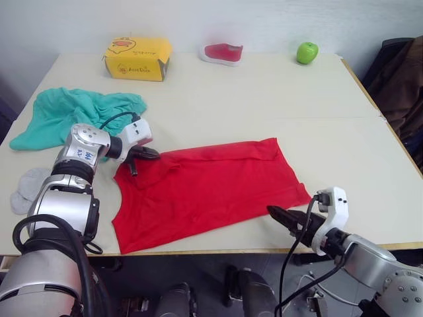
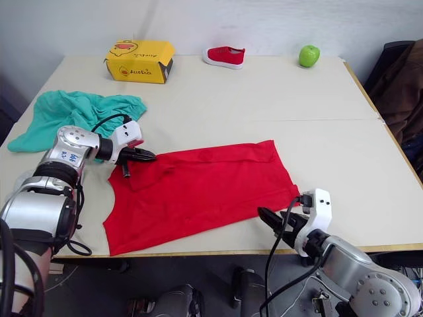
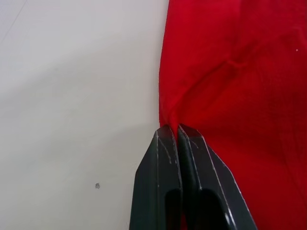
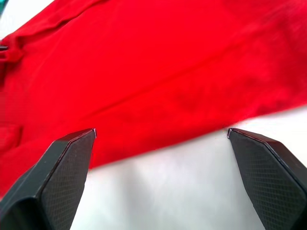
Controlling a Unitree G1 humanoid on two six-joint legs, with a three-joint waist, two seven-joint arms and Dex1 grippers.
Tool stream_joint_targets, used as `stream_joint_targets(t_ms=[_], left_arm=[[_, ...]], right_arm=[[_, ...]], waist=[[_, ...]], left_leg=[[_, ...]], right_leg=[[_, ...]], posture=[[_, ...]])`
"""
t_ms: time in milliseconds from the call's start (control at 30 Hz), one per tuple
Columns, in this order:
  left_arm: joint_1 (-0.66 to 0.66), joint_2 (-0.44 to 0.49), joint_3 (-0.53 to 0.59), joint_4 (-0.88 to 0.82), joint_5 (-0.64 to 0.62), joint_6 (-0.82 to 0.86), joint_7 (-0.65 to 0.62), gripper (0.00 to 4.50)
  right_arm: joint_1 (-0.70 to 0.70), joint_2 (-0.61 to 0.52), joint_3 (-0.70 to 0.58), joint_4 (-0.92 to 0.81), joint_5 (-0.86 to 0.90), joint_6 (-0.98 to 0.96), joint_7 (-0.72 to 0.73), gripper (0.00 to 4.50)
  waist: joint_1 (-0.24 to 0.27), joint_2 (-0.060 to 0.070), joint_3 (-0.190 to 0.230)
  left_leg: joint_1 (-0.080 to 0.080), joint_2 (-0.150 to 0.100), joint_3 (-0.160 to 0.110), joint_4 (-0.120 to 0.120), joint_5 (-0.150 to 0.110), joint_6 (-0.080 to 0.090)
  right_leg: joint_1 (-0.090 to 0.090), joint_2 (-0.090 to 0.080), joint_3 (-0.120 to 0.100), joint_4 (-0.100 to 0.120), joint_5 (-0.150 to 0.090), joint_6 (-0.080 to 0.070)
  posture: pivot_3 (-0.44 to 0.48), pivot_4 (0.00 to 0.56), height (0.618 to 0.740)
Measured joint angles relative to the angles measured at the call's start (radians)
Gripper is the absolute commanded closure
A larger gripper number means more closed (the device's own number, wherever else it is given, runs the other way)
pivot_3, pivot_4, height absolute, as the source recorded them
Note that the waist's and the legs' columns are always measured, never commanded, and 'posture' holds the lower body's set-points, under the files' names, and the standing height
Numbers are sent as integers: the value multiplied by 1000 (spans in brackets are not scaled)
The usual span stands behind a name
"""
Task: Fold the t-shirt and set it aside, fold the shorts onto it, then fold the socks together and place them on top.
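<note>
Left eye view: 1 t-shirt (image 1: 211, 191), 1 shorts (image 1: 73, 112), 2 socks (image 1: 28, 188).

shorts (image 1: 73, 112) left of t-shirt (image 1: 211, 191), socks (image 1: 26, 188) nearer

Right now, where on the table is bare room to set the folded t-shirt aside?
Widest bare patch: the table on the right, between t-shirt, apple and right edge. A second strip lies mid-table, between box, shoe and t-shirt. The left is crowded: shorts, socks, and the left end effector pinching the t-shirt.
</note>
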Motion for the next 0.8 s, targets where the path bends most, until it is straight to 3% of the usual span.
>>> stream_joint_targets(t_ms=[67, 200, 533, 800], left_arm=[[1, -1, 2, 0, 0, -1, -9, 4448], [2, -4, 9, 0, 0, -1, -15, 4500], [21, -3, 20, -7, -2, -10, -50, 4500], [86, 24, 43, -67, -36, -24, -95, 4500]], right_arm=[[-25, 16, -5, 28, 36, 1, -59, 0], [-72, 34, -13, 93, 61, 1, -131, 933], [-176, -9, -2, 262, 24, 0, -168, 4374], [-327, -164, 104, 453, -62, -16, -85, 4446]], waist=[[-2, -1, -1], [-3, -3, -2], [-21, -4, -2], [-24, -3, -2]], left_leg=[[0, 0, 1, 0, 0, 0], [1, 1, 1, 0, 0, 0], [1, 1, 1, 0, 0, 0], [1, 1, 3, 0, 0, 0]], right_leg=[[0, 0, 1, 0, 0, 0], [0, 0, 1, 0, 0, 0], [0, 0, 1, 1, 0, 0], [-1, -1, 3, 1, 0, 0]], posture=[[0, 150, 740], [0, 150, 740], [0, 150, 740], [0, 150, 740]])
